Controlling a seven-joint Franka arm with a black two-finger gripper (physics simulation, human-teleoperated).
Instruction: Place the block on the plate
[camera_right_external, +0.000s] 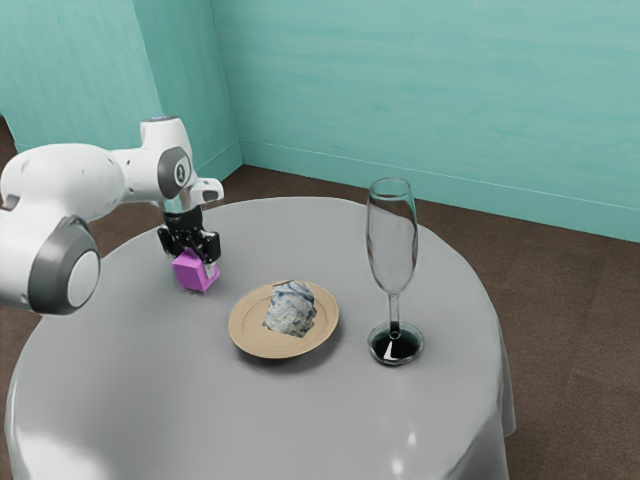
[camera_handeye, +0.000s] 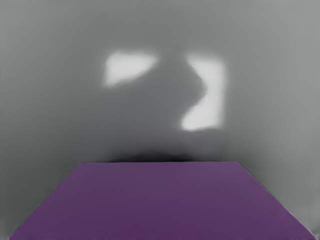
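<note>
Plainly down at the purple block (camera_right_external: 188, 272), with the pincer (camera_right_external: 196, 262) directly over and around its upper part. No gap to be seen between block and pincer in the exterior view. Impossible to tell, though, whether spread or pinching, with the far side of the block hidden. Low at the worktop (camera_right_external: 120, 385), with a small dark shadow just under the block; hard to say whether resting there or slightly raised. Off the plate (camera_right_external: 247, 328) in any case: near it, towards the exterior view's left and a little farther back, with bare grey surface between.

Close beneath the hand in the wrist view, one broad, flat purple face of the block, straight-edged, with a dark band of shadow along its far edge. Beyond that, smooth grey with two bright patches.

On the plate, near its middle, a crumpled-looking lump (camera_right_external: 291, 308) in blue and whitish grey. Past the plate, towards the exterior view's right, a tall, upright stemmed glass (camera_right_external: 391, 245), clear in the bowl and dark at the foot, well apart from both pincer and block.
</note>
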